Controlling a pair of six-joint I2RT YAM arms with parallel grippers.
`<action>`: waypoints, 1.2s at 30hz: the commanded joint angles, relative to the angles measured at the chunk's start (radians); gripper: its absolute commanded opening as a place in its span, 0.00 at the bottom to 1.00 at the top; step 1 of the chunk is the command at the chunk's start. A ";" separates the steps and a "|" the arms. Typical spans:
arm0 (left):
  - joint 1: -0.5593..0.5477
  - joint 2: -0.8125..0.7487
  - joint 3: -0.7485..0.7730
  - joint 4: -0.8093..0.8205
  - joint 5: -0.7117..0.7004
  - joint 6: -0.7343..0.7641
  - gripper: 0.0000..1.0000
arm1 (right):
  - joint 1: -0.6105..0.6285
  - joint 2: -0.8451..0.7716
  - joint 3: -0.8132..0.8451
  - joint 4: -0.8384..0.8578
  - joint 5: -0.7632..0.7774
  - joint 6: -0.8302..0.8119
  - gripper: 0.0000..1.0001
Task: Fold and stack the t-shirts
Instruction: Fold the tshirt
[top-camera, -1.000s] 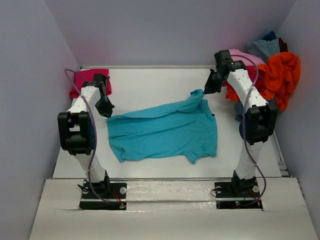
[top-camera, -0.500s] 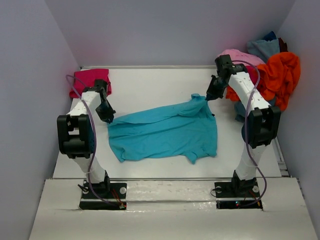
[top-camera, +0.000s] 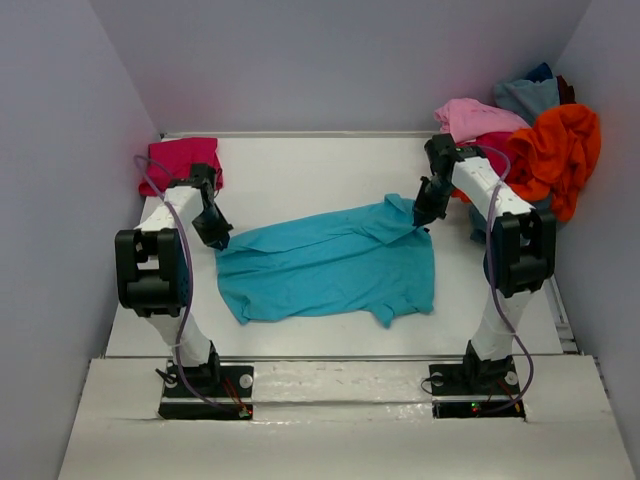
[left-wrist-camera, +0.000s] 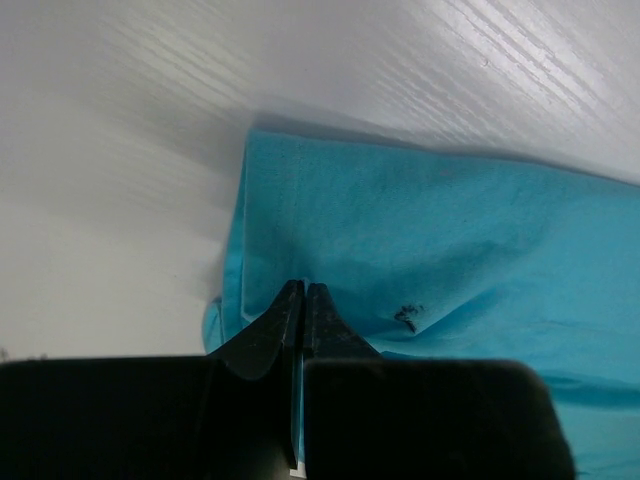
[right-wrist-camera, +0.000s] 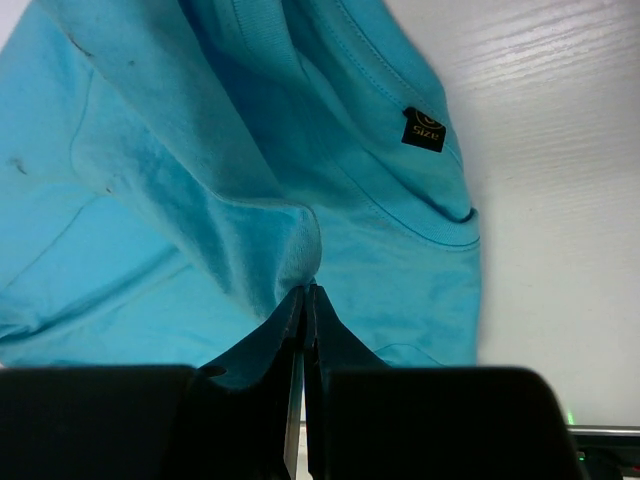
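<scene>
**Both grippers pinched on the turquoise t-shirt**

I see the shirt lying spread and rumpled across the middle of the table, with one sleeve poking out at its near edge.

My left gripper sits at the shirt's far-left corner. From the left wrist camera, its jaws are pressed narrow, nearly touching, with a small fold of turquoise cloth caught between the fingertips. The hem runs off to the left of the pinch, with bare table beyond it.

My right gripper is at the far-right end, beside the neck opening. On the right wrist camera, its jaws are likewise squeezed close on a gathered ridge of the fabric. The ribbed collar and a black size label lie just to the right of that ridge.

A magenta-pink shirt lies folded in the far-left corner of the table, behind the left arm.

Against the right wall, well apart from the turquoise one, sits a loose heap of shirts: an orange shirt, a light pink shirt, a dusty blue shirt and a strip of crimson shirt between them.
</scene>
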 joint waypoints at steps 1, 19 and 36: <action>-0.004 -0.058 -0.019 -0.002 0.033 -0.006 0.06 | 0.002 0.018 -0.027 0.039 0.023 -0.022 0.07; -0.004 -0.095 -0.067 0.001 0.025 -0.035 0.26 | 0.021 0.043 -0.121 0.103 0.015 -0.037 0.07; -0.004 -0.073 -0.064 0.048 0.041 -0.075 0.61 | 0.021 0.015 -0.122 0.095 0.031 -0.057 0.11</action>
